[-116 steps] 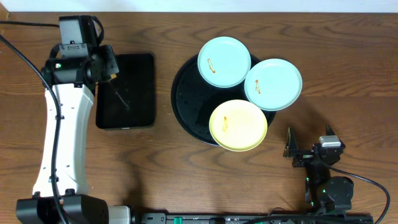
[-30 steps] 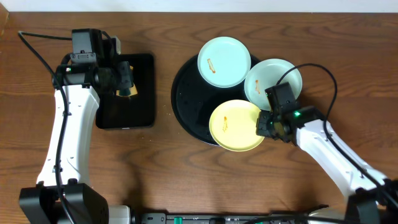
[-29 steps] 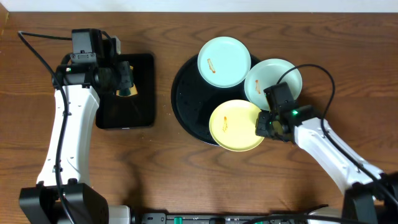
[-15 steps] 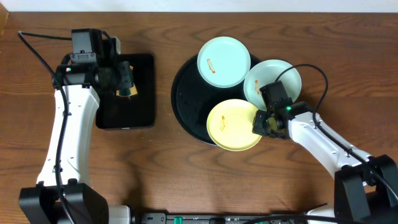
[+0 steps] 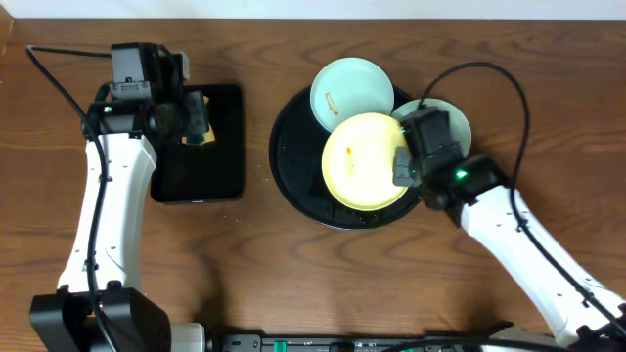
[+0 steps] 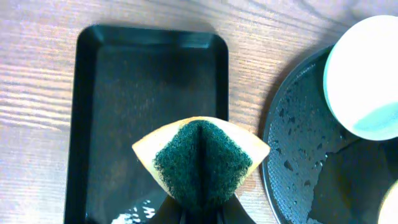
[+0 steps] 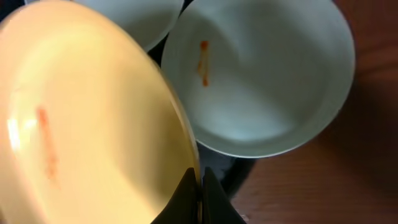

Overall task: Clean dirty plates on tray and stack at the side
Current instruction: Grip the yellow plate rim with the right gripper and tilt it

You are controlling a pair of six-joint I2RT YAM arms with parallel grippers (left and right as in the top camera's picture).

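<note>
Brown wooden table [image 5: 293,284], wet round black tray [image 5: 293,156], yellow plate [image 5: 360,161] tilted above it, rim pinched by clenched right gripper [image 5: 401,168], partly hiding two mint plates [image 5: 347,83], left gripper [image 6: 199,214] clamping folded sponge [image 6: 200,160] over rectangular tray [image 6: 149,93].

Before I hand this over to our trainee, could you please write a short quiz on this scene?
1. True or false: the right gripper is shut on the yellow plate's rim.
2. What does the left gripper hold? A sponge, B plate, C nothing.
3. How many plates show an orange smear?
Key: 1 true; 2 A; 3 three.
</note>
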